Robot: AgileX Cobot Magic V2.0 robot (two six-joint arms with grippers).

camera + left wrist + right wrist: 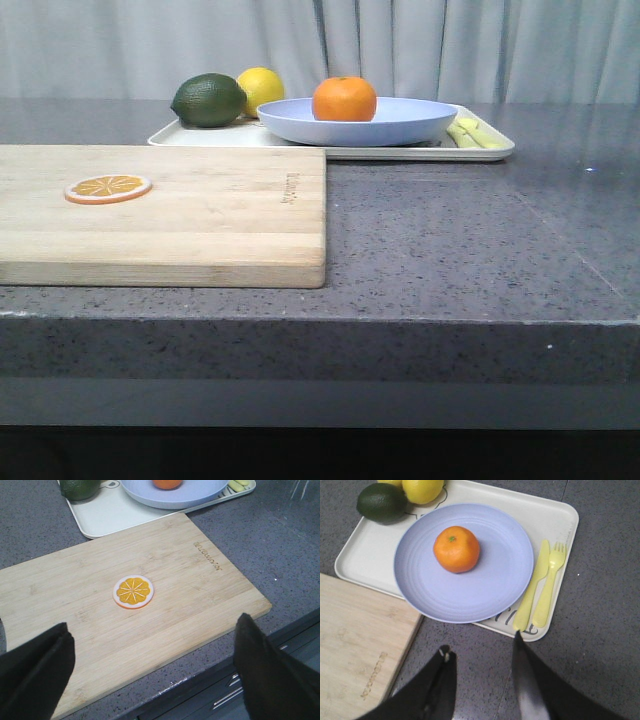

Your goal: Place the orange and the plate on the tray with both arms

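Note:
The orange [344, 99] [456, 549] rests in the middle of the pale lavender-blue plate [400, 125] [495, 585]. That plate lies on the cream-white tray [200, 136] [365, 555] at the back of the counter. My right gripper [481, 647] hovers open over bare counter just short of the tray's near rim, holding nothing. Over the counter's front edge, my left gripper [152, 630] is spread wide open and empty, near the wooden board. In the left wrist view only part of the orange [167, 484], plate [150, 495] and tray [107, 517] show. Neither gripper appears in the front view.
A wooden cutting board [200, 215] [190, 580] lies at the front left with a thin orange slice [108, 187] [133, 591] on it. On the tray sit a dark green avocado [209, 100] [381, 502], a lemon [262, 88] [422, 489] and a yellow plastic knife and fork [540, 587].

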